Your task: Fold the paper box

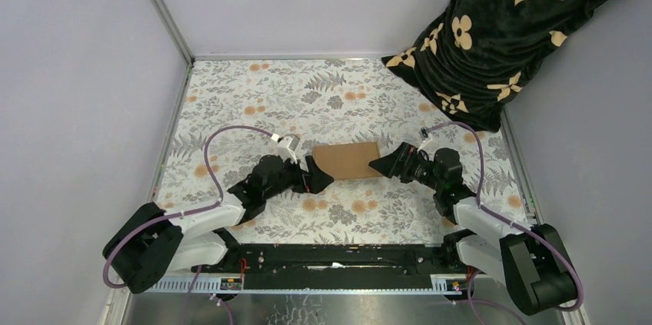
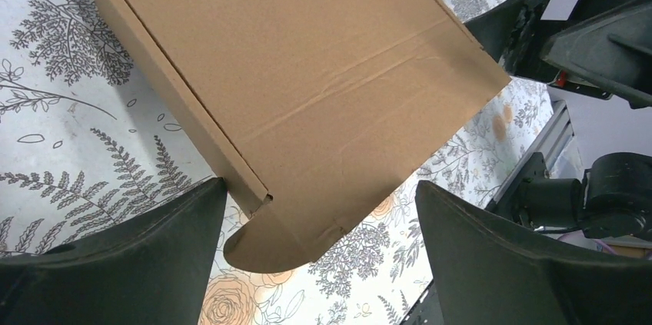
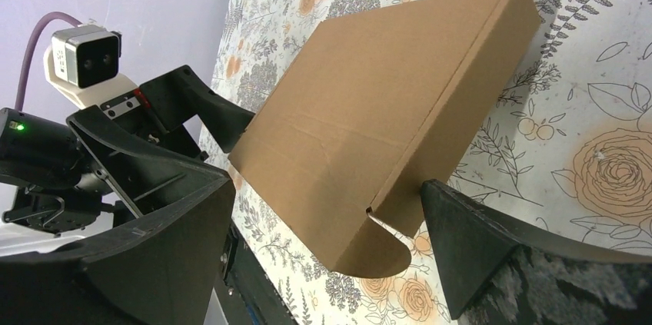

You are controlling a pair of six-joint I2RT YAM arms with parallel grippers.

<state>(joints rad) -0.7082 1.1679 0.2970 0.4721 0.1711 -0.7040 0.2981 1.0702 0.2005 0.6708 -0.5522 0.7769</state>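
My left fingers (image 2: 115, 263) and right fingers (image 3: 507, 263) gape wide and empty at either end of the box (image 1: 347, 160), light, stiff, crushable cardboard I'd pinch gently by its edges.

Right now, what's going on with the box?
The box sits tilted on the table between the two arms, closed up into a shallow rectangle. The left gripper sits at its left end and the right gripper at its right end. Both are open, each with a box corner between its jaws, and neither is clamped on it. A rounded tab sticks out at the corner by the left gripper, not tucked in.
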